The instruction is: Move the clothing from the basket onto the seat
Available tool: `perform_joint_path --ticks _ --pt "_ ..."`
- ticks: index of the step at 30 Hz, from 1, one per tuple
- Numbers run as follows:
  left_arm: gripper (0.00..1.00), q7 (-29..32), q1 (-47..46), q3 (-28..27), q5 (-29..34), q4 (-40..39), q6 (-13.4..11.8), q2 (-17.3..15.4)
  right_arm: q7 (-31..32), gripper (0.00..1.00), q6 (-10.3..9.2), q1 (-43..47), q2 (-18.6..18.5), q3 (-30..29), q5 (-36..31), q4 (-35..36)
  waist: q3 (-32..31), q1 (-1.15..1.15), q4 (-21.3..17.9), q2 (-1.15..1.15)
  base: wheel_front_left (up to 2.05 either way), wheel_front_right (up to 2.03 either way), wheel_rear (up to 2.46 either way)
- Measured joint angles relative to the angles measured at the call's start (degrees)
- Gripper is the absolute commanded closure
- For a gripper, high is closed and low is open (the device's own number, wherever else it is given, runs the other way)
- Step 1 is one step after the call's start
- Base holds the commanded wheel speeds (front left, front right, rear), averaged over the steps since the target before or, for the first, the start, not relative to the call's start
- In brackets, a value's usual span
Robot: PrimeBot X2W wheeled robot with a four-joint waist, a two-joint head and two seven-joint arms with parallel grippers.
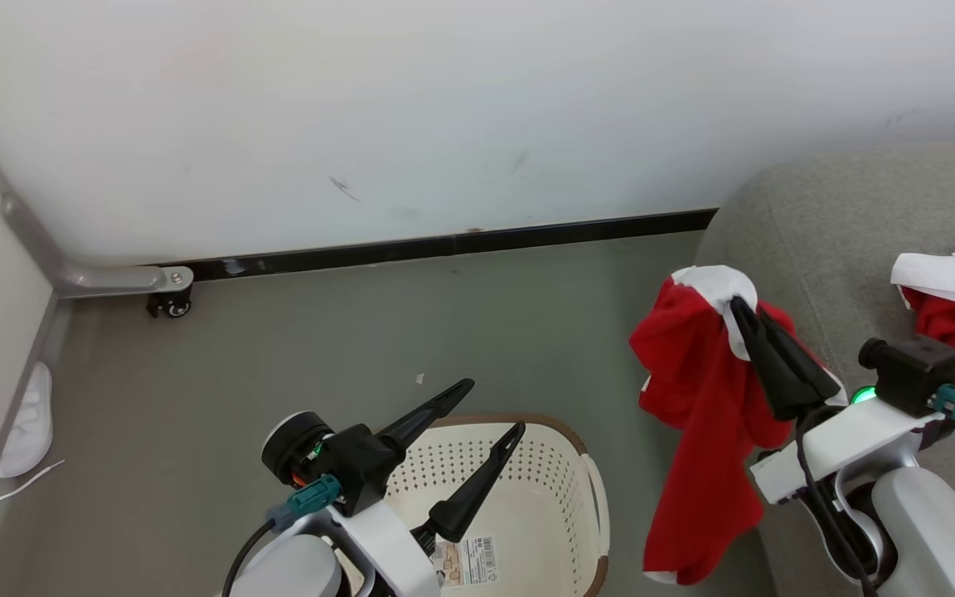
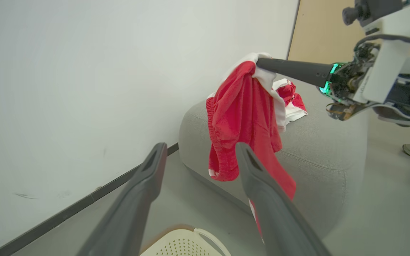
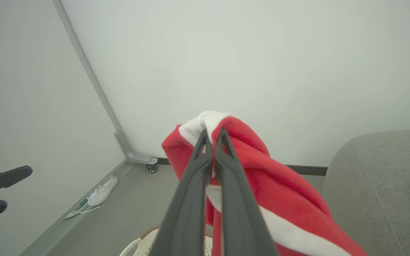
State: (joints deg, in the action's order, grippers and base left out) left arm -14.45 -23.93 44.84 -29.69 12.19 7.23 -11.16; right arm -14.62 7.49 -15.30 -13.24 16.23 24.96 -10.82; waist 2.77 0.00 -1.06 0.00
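My right claw (image 1: 736,305) was pinched shut on a garment (image 1: 701,390), its two fingers pressed together on a white band at the top of the bunched cloth. The garment hung free from that grip in a long red fold, with its hem low beside the sofa (image 1: 842,215) and over the floor, between the sofa and the basket (image 1: 564,464). I could not tell whether the cloth brushed the sofa's side.

In my right wrist view the claw (image 3: 213,132) had the garment (image 3: 262,170) pinched between its fingertips, red with a white stripe running down to the right, and the sofa (image 3: 379,170) was just beyond it.

A second garment (image 1: 954,311) lay crumpled on the sofa, red and white, well apart from the one I held (my forearm hid part of it).

My left claw (image 1: 492,406) was spread wide with nothing in it, raised above the basket's far rim. From its own wrist view the claw (image 2: 201,145) pointed at the hanging garment (image 2: 240,117) and the sofa (image 2: 319,142) behind it, with the second garment (image 2: 290,96) on top and the basket (image 2: 183,243) below.

The basket stood on the floor, a paper label showing on its bottom. A white slipper (image 1: 30,423) lay by the left wall.
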Motion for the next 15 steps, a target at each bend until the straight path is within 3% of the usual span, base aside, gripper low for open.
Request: perform_joint_path --ticks 15 --pt "0.0 0.0 1.02 1.42 -0.49 -1.74 0.0 -1.56 0.0 1.0 0.0 3.47 -0.02 -3.64 -2.74 5.09 0.2 0.0 -5.77 0.0 0.0 0.0 0.0"
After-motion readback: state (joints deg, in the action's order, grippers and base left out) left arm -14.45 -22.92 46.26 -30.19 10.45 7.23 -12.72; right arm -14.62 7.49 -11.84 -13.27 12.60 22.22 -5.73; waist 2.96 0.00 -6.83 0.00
